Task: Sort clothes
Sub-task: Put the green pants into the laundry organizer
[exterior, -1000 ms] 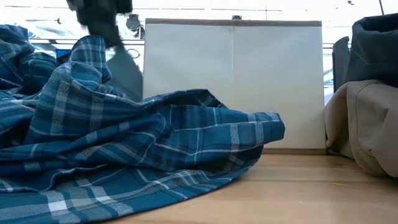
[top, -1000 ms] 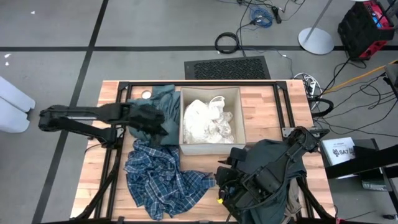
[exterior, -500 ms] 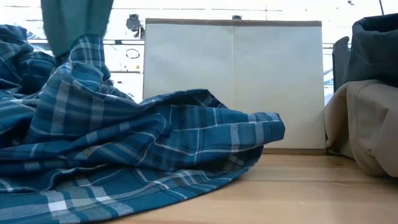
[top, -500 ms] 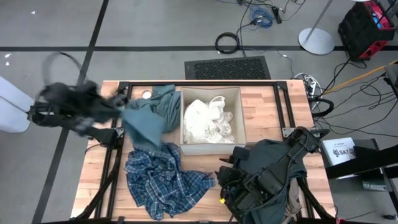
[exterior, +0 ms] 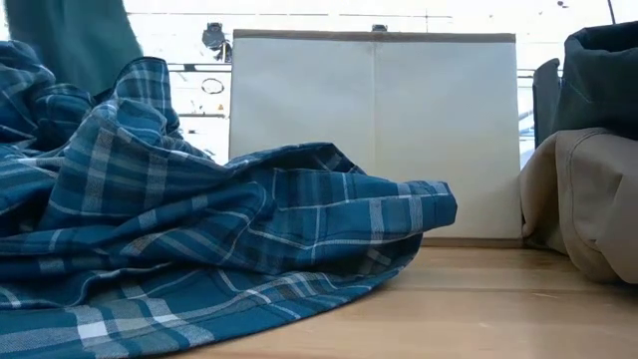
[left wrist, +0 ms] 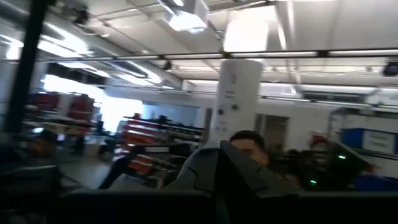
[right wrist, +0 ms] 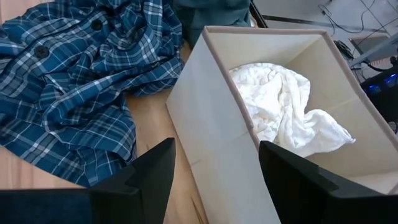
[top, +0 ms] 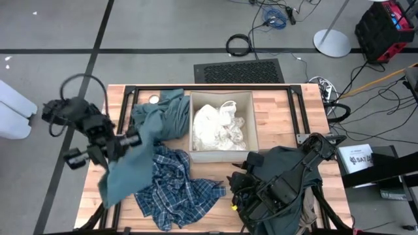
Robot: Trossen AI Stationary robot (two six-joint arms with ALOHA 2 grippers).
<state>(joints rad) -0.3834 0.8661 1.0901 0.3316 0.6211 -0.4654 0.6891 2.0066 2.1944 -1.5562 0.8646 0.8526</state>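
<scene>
1. Nearest me on the right, my right gripper [right wrist: 214, 180] waits with its fingers spread and nothing between them. It hovers well above the near right of the table [top: 274, 104], over the dark grey-green garment [top: 281, 166] heaped there. A tan garment [exterior: 583, 204] shows under that heap in the low view.

2. On the near left lies the plaid shirt [top: 176, 192], spread loose on the wood. I judge it is unsorted, waiting its turn.

3. Over the left edge, my left gripper [top: 124, 142] holds up the teal garment [top: 130, 166]. I take the fingers to be clenched on the cloth, since it hangs from them. One end drapes down toward the near left; the rest trails back to the far left of the table. I hold it high, I think, so the cloth clears the plaid shirt beneath.

4. Mid-table stands the beige box [top: 193, 124], just right of the teal cloth. The white garment [top: 219, 127] already lies inside it, so that piece looks sorted.

5. The left wrist view looks out into the room, where a person shows far off.
</scene>
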